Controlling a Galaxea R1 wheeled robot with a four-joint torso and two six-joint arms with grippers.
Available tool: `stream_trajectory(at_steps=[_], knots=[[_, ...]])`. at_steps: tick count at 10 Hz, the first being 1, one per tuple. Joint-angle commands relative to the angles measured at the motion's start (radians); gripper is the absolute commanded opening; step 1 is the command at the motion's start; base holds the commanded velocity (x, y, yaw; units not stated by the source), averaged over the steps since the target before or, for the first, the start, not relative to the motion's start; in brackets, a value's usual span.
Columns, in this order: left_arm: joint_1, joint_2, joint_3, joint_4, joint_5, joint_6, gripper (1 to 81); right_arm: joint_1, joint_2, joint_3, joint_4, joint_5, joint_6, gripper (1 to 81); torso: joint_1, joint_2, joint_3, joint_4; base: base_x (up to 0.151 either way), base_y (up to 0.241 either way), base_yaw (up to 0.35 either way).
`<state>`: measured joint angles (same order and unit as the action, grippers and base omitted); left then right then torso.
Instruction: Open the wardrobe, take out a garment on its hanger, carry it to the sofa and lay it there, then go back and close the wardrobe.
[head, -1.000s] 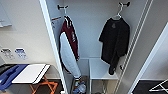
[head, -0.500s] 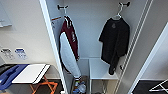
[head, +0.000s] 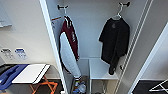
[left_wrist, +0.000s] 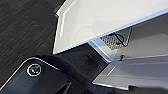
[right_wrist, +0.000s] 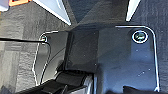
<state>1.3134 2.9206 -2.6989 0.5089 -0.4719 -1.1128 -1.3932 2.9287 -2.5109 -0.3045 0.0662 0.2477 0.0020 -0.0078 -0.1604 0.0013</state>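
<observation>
The wardrobe (head: 95, 30) stands open in the head view, its white doors swung out to both sides. Inside on the right, the black short-sleeved garment (head: 115, 42) dangles from a thin white hanger (head: 119, 13) hooked on a dark peg at the top. A maroon jacket with white sleeves (head: 68, 47) hangs from another peg on the left. The left wrist view looks down on white wardrobe panels (left_wrist: 105, 22) over dark carpet. Dark carpet and a white edge (right_wrist: 53, 11) appear in the right wrist view.
A white shelf (head: 101, 70) sits low inside the wardrobe, with small items (head: 80, 87) on the floor beneath the jacket. A white-and-blue chair with orange legs (head: 30, 75) stands to the left by the wall. White chair legs (head: 160, 87) show at the lower right.
</observation>
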Motion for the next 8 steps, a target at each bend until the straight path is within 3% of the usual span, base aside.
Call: stream_trajectory(at_steps=[1, 4, 6, 8], knots=[[-0.053, -0.020, 0.057, 0.141, 0.056, -0.002, 81.1, 0.050, -0.001, 0.005, -0.012, -0.046, -0.002, 81.1, 0.000, 0.000, 0.000, 0.000, 0.000, 0.000, 0.000], [-0.110, 0.037, 0.050, 0.171, 0.024, 0.008, 81.1, 0.048, 0.013, -0.003, -0.012, -0.046, -0.002, 81.1, 0.000, 0.000, 0.000, 0.000, 0.000, 0.000, 0.000], [-0.162, 0.059, 0.050, 0.164, -0.067, 0.007, 81.1, 0.047, 0.023, -0.005, -0.012, -0.046, -0.002, 81.1, 0.000, 0.000, 0.000, 0.000, 0.000, 0.000, 0.000], [-0.217, 0.117, -0.032, 0.082, -0.083, 0.014, 81.1, 0.045, 0.025, -0.006, -0.010, -0.046, -0.002, 81.1, 0.000, 0.000, 0.000, 0.000, 0.000, 0.000, 0.000]])
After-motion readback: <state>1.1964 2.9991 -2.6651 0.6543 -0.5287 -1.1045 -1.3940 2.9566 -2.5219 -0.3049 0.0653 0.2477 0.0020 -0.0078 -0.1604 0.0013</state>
